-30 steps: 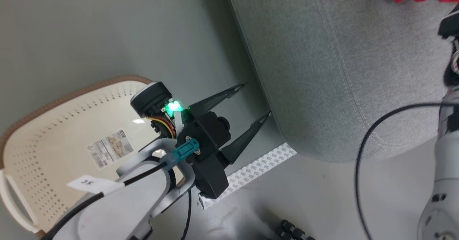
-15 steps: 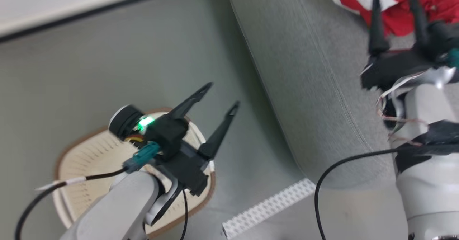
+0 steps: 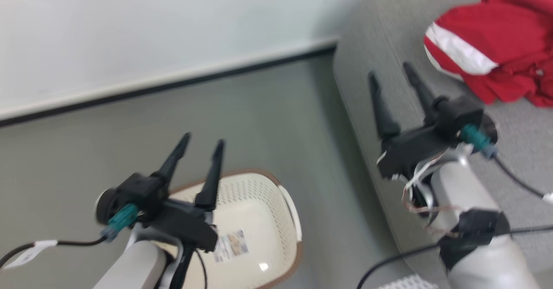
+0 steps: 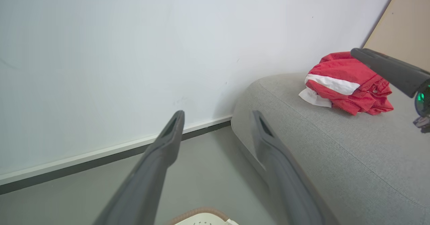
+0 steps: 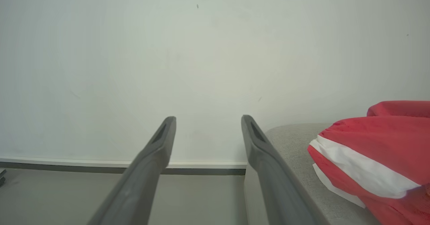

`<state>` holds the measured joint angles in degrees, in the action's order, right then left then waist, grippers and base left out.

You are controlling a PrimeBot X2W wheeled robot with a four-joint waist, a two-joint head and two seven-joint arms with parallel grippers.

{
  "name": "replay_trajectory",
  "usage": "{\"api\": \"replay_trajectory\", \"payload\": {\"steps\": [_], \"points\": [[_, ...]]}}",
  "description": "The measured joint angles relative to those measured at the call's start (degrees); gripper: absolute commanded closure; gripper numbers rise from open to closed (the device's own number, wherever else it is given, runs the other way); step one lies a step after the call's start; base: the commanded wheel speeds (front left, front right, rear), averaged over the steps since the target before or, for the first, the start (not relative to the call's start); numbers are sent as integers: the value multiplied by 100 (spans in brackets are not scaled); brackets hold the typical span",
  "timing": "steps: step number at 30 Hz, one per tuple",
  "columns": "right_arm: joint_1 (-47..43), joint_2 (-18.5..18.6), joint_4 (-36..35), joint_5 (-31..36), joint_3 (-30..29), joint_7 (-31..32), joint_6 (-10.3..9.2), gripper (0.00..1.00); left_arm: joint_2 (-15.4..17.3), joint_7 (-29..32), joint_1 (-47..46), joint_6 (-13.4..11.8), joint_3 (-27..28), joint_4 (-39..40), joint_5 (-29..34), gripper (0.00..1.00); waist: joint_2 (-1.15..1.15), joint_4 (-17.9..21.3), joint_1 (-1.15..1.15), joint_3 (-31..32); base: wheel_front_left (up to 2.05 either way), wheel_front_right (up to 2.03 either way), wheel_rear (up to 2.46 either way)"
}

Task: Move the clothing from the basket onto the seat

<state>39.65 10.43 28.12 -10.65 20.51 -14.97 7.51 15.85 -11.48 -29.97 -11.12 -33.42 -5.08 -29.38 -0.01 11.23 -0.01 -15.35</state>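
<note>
Well, the clothing [image 3: 488,60] lay bunched on top of the seat [image 3: 525,129], a red heap with a white band across it, toward the seat's end nearest the wall [image 3: 151,30]. I saw my right gripper [image 3: 389,69] above the seat's left edge, short of the heap, fingers spread and holding nothing. The basket [image 3: 259,189] stood on the floor [image 3: 259,120] to the left of the seat, apart from it, a printed label [image 3: 231,245] on its bottom. My left gripper [image 3: 203,139] hung over the basket's side away from the seat, likewise spread, nothing between its fingers.
</note>
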Motion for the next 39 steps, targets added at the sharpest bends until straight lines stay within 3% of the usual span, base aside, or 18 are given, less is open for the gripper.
{"api": "replay_trajectory", "payload": {"steps": [4,11,20,29,34,39], "points": [[-432,41,-316,-172,336,-2,0,0,63,-136,346,-266,298,-32,-94,0,0,-206,0,372,0,0,0],[-1296,88,-917,-237,449,-4,0,0,171,-322,1172,-478,905,35,-343,0,0,-466,0,1051,0,0,0],[-2182,152,-1376,-313,389,-15,0,0,341,-346,2271,-563,1802,606,172,0,0,-744,0,1641,0,0,0],[-2913,277,-1822,-192,166,-16,0,0,254,-347,3323,-76,2321,949,893,0,0,-992,0,1942,0,0,0],[-3448,208,-2000,-177,-185,-16,0,0,31,-347,3588,208,2517,960,1200,0,1,-1108,1,2061,0,0,0],[-3775,102,-2130,-23,-177,-16,0,0,-197,-347,3760,457,2806,985,1449,0,1,-1100,1,2124,0,0,0]]}}
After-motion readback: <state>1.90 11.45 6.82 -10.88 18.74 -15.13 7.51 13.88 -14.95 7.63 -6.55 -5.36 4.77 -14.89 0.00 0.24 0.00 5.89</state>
